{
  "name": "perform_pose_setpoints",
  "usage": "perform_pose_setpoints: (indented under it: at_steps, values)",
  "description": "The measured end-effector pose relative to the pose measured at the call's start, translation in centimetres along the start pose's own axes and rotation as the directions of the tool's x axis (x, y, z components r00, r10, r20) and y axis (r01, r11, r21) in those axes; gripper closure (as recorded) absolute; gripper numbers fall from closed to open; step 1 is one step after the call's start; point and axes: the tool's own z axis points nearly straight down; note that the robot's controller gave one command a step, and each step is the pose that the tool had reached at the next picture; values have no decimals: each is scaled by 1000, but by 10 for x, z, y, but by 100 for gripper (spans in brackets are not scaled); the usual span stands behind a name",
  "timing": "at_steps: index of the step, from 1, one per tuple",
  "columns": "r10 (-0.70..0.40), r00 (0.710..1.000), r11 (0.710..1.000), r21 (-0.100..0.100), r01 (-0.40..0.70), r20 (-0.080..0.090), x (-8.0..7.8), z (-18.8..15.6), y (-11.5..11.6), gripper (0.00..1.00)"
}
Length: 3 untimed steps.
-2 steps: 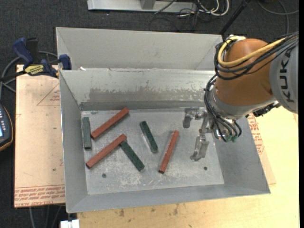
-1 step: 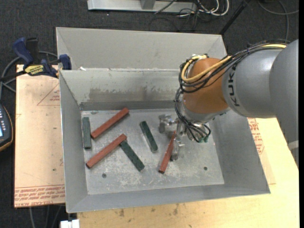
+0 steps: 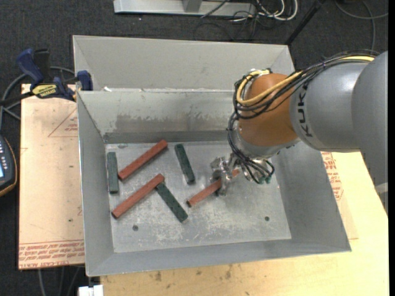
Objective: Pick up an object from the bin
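Observation:
My gripper (image 3: 222, 177) hangs below the orange wrist cover, low over the middle of the bin floor. Its fingers sit across the middle of a red-brown bar (image 3: 202, 195) that lies slanted on the floor; the bar's middle looks to be between them. A dark green bar (image 3: 184, 163) lies just left of the gripper, running up and down. Another dark green bar (image 3: 171, 202) lies slanted to the lower left of the red-brown one.
Two other red-brown bars (image 3: 142, 160) (image 3: 137, 195) lie slanted in the left half, and a dark green bar (image 3: 112, 172) stands along the left wall. The arm and its cables cover the bin's right rear part.

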Motion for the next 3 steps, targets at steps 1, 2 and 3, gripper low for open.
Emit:
perform_pose_setpoints:
  at_steps: [1,2,3]
  values:
    - [0,1000,1000,0,0,0,0,0,0,0]
    - [0,1000,1000,0,0,0,0,0,0,100]
    - [-418,908,908,6,418,6,-23,-133,-34,100]
